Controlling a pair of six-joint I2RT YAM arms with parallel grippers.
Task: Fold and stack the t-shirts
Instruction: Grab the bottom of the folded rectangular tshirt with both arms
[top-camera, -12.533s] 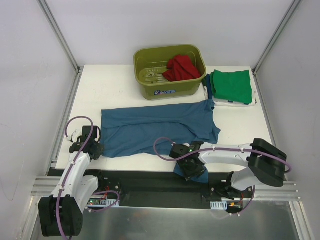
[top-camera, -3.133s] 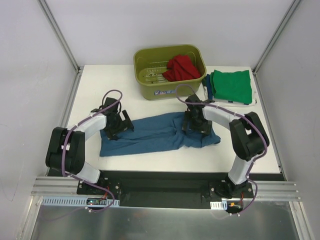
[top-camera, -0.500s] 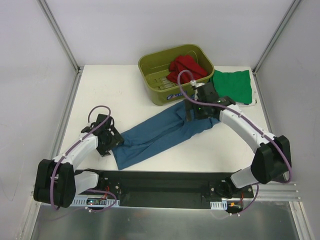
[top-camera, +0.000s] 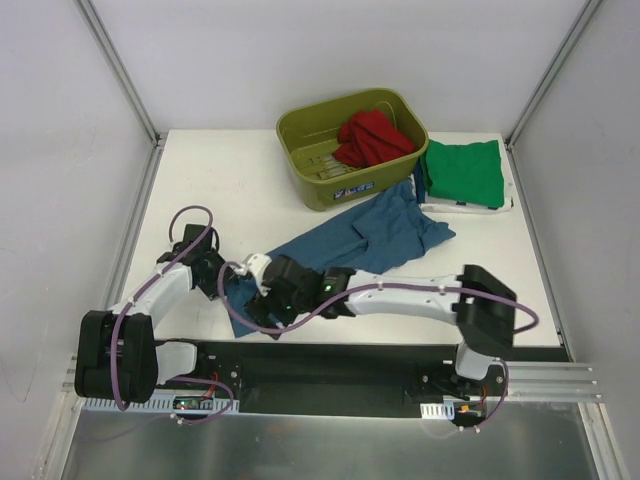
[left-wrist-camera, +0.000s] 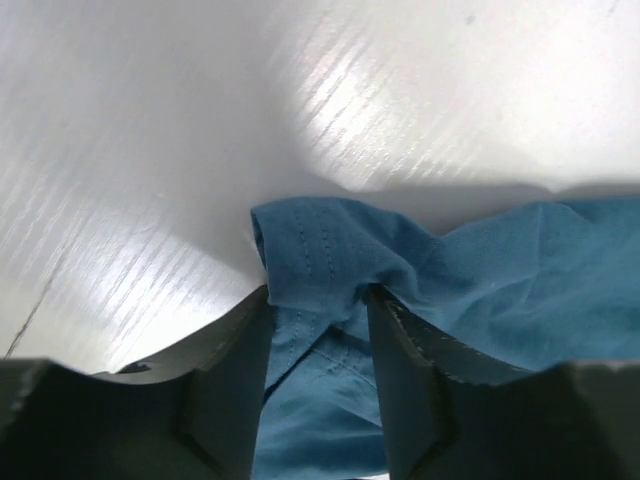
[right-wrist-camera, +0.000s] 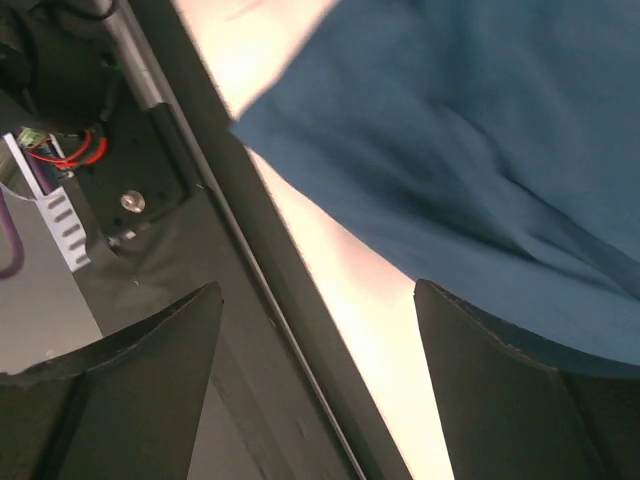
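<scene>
The teal-blue t-shirt (top-camera: 370, 235) lies as a bunched diagonal band from the table's near left up toward the tub. My left gripper (top-camera: 218, 278) is closing on its near-left corner; in the left wrist view (left-wrist-camera: 318, 300) the hemmed blue cloth (left-wrist-camera: 330, 250) is between the fingers. My right gripper (top-camera: 262, 308) is open and empty over the shirt's near end at the table's front edge; in the right wrist view (right-wrist-camera: 318, 290) blue cloth (right-wrist-camera: 450, 150) fills the upper right. The green t-shirt (top-camera: 462, 172) lies folded at the back right. The red t-shirt (top-camera: 372, 137) is crumpled in the tub.
The olive-green tub (top-camera: 300, 130) stands at the back centre, turned askew, touching the teal shirt's far end. A white tray (top-camera: 470, 207) lies under the green shirt. The black front rail (top-camera: 330, 355) runs just below my right gripper and shows in the right wrist view (right-wrist-camera: 150, 150).
My right gripper let go of the shirt's far end and swung across to the near-left end. The far end now lies slack by the tub. My left gripper is now closing on its corner.
</scene>
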